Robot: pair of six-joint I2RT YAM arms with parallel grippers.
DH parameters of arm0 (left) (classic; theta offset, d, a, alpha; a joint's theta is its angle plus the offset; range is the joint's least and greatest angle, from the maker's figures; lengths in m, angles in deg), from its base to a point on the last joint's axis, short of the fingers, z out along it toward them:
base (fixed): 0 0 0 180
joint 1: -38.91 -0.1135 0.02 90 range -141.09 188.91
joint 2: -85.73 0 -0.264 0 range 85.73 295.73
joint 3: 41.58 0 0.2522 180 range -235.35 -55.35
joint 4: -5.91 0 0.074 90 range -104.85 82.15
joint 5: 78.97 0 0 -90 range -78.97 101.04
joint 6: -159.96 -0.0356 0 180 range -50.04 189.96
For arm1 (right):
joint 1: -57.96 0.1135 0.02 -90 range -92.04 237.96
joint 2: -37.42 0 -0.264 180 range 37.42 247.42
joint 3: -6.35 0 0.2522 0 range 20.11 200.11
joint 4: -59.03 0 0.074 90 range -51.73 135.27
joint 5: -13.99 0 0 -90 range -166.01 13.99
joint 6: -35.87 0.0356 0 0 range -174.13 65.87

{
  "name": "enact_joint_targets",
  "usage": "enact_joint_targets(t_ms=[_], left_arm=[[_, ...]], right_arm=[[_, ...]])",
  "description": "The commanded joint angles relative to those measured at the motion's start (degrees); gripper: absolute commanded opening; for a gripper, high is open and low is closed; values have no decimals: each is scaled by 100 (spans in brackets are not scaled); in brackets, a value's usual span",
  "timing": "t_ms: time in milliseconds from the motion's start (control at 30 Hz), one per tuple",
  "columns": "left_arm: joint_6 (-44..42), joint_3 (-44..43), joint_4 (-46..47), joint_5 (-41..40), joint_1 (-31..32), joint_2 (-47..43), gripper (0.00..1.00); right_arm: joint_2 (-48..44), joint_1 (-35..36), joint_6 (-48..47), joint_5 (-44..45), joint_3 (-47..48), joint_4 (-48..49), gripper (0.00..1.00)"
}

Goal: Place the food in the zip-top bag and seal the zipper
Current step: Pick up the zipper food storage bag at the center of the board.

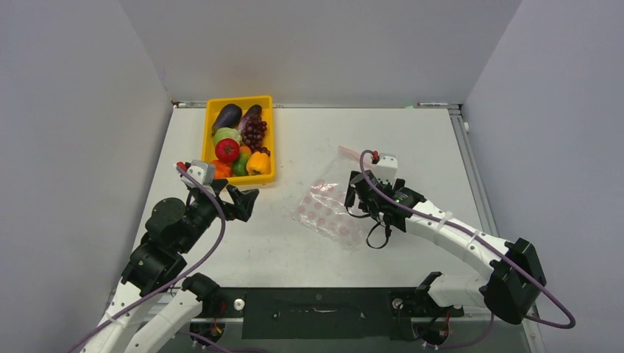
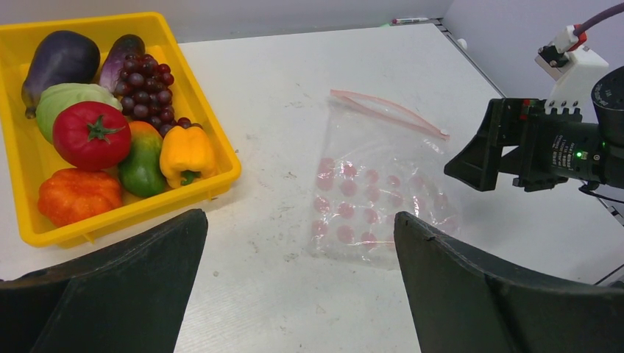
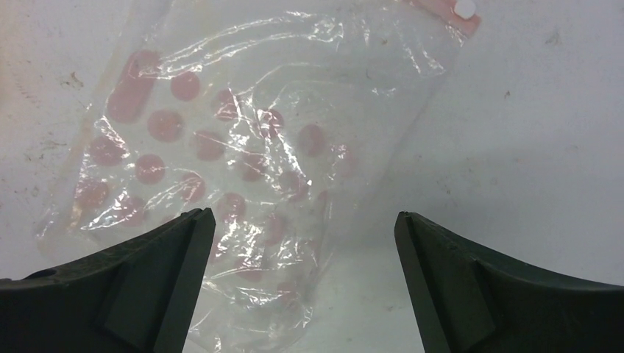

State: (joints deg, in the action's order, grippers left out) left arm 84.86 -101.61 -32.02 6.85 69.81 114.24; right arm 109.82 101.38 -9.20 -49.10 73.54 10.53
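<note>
R claw (image 3: 302, 215) fills the bottom of its own cam: jaws spread wide, nothing btwn them, hovering over the zip-top bag (image 3: 243, 147). Bag lies flat on the table (image 3: 530, 147), empty and crinkled, just under and ahead of me. It looks v. light, thin and floppy. I reckon it'll slide or bunch up instead of lifting clean, and the slick film won't give much grip. Best hold, imo, is the zipper (image 3: 449, 13) at the bag's far edge, since that pink strip looks stiffer than the film. I'd pinch one lip near a corner so the mouth gapes.

L claw (image 2: 298, 220) is also wide and empty, high over bare table, well apart from the bag. Farther off on that side sits the yellow tray (image 2: 132, 212) w/ all the food in it: tomato (image 2: 90, 134), yellow pepper (image 2: 186, 154), grapes (image 2: 143, 88), eggplant (image 2: 59, 59). These look rigid, rounded and prob. light. Smooth skins may squirt out of a pinch, so grip across the middle.
</note>
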Motion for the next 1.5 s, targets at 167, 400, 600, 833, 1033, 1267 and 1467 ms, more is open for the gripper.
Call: enact_joint_targets(t_ms=[167,400,600,833,1033,1267,1467], left_arm=[[75,-15,267,96,-48,9,96],[74,-15,264,86,-49,38,96],[73,-7,263,92,-49,67,96],[74,-6,259,67,-55,102,96],[72,-5,254,65,-57,99,96],[66,-6,248,58,-57,117,96],[66,-6,250,53,-57,113,96]], right_arm=[[-697,-52,849,-489,-766,-108,93],[-729,-62,1166,-847,-1173,359,90],[-480,-141,1298,-874,-1276,719,90],[-157,-280,1432,-929,-1352,1007,90],[-33,-377,1556,-884,-1452,1155,90],[92,-523,1632,-911,-1650,1448,90],[181,-655,1642,-1005,-1782,1782,97]])
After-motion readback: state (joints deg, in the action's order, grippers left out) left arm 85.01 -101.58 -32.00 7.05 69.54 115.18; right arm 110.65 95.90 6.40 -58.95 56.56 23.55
